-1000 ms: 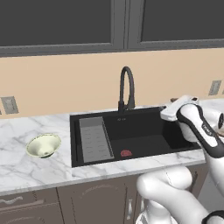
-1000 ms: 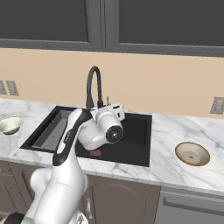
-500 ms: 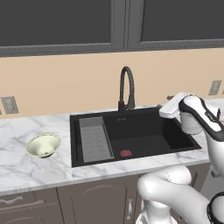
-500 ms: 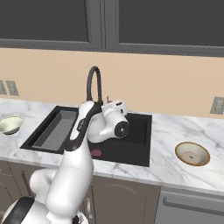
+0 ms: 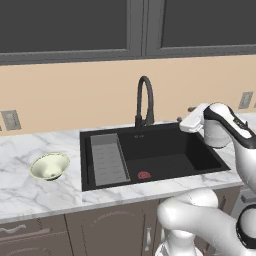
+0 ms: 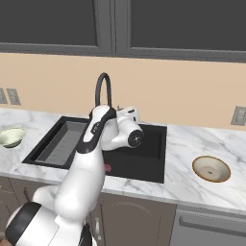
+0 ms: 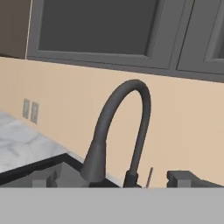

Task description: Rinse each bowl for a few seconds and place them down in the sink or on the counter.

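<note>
The claw [image 5: 186, 115] hangs above the right rear part of the sink [image 5: 165, 152], near the faucet [image 5: 145, 102], with its jaws standing wide apart and nothing between them; in the hand view two dark fingertips rise at the lower left and lower right, with the faucet's arch straight ahead. In the right base view the claw [image 6: 121, 111] sits at the end of the white arm, just right of the faucet [image 6: 103, 89] and over the back edge of the sink [image 6: 144, 163]. Below it, the black basin holds a grey ribbed rack [image 5: 108, 159] along its left side and a red drain [image 5: 144, 175] on its floor, closer to the front wall. The marble counter [image 5: 30, 192] runs on both sides of the sink over dark brown cabinets [image 5: 107, 232]. The pale cream-green bowl [image 5: 49, 166] stands upright on the counter to the left of the sink, apart from its rim; the right base view shows it at the far left edge [image 6: 12, 137]. The shallow beige bowl [image 6: 211, 168] with the brownish rim rests upright on the counter to the right of the sink, well apart from the other bowl. Farther back, the beige wall [image 6: 192, 101] carries grey outlets [image 5: 10, 120], and dark upper cabinets [image 5: 125, 25] hang above it.
</note>
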Controlling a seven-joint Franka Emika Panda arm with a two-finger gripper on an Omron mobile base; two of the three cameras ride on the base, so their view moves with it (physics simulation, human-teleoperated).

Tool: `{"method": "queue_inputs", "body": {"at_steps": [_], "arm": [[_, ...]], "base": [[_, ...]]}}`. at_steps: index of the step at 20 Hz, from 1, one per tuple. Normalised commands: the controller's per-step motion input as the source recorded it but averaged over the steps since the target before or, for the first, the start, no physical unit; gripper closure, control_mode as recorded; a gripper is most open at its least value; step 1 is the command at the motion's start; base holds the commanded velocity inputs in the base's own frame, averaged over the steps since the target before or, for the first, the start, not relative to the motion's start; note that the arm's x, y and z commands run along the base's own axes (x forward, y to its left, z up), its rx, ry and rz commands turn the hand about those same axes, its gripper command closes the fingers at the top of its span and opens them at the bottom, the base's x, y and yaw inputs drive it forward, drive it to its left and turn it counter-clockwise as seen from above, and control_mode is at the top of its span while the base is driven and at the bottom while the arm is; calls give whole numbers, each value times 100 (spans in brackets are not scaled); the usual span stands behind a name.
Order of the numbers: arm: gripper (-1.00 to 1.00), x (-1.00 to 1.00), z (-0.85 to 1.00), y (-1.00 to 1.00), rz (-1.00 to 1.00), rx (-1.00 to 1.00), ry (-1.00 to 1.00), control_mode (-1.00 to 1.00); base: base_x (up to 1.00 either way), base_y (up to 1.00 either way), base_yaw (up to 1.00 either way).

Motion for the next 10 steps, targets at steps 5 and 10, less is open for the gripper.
{"method": "queue_inputs", "body": {"at_steps": [5, 10], "arm": [[-100, 14, -12, 5, 1, 2, -3, -100], [-100, 18, -12, 20, 0, 0, -2, -100]], "base": [[0, 0, 0], [0, 0, 0]]}}
